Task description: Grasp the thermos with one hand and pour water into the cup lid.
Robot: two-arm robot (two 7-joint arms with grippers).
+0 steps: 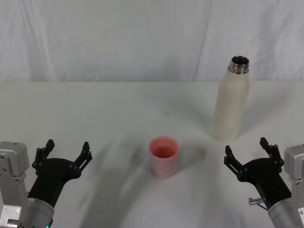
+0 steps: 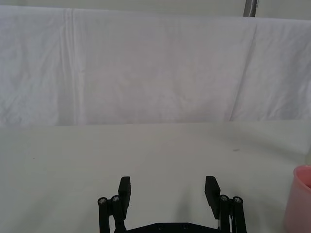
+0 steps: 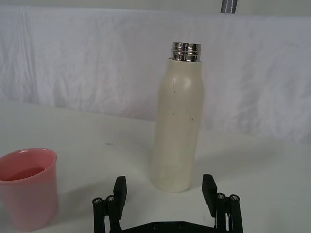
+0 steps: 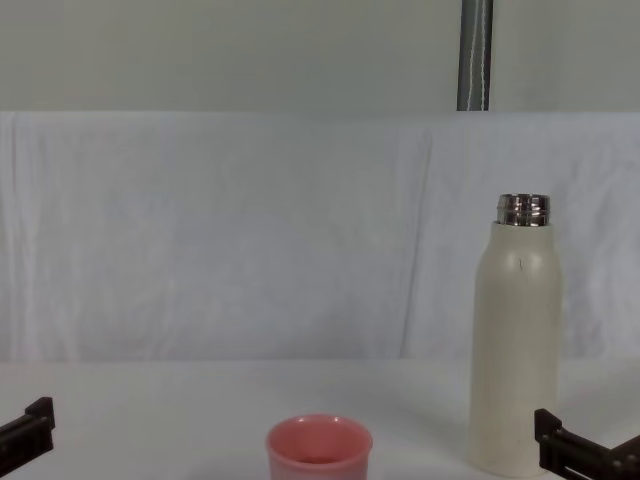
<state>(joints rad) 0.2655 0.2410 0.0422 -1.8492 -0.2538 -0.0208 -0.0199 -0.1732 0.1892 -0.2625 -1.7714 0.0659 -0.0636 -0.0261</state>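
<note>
The thermos (image 1: pixel 231 104) is shown standing upright on the white table (image 1: pixel 95 114), to the robot's right and toward the far side, with its cap off and the threaded steel neck (image 1: pixel 239 64) exposed. The cup lid (image 1: pixel 164 156) is seen upright near the middle of the table, nearer the robot than the thermos and to its left, the two being apart; a little liquid appears to lie at its bottom, though its level cannot be judged. The right gripper (image 1: pixel 246 153) is held low at the near right of the table, just in front of the thermos and not touching it, with its fingers spread wide and nothing between them. In the right wrist view the thermos (image 3: pixel 178 121) is framed beyond the gap between the two spread fingers (image 3: pixel 119 189), and the cup lid (image 3: pixel 28 187) is seen off to one side. The left gripper (image 1: pixel 66 153) is held at the near left of the table, well apart from both objects, its fingers likewise spread and empty. In the left wrist view the parted fingers (image 2: pixel 124 190) face bare tabletop, with the rim of the cup lid (image 2: pixel 301 199) at the frame's edge. A white cloth backdrop (image 4: pixel 250 230) is hung behind the table.
</note>
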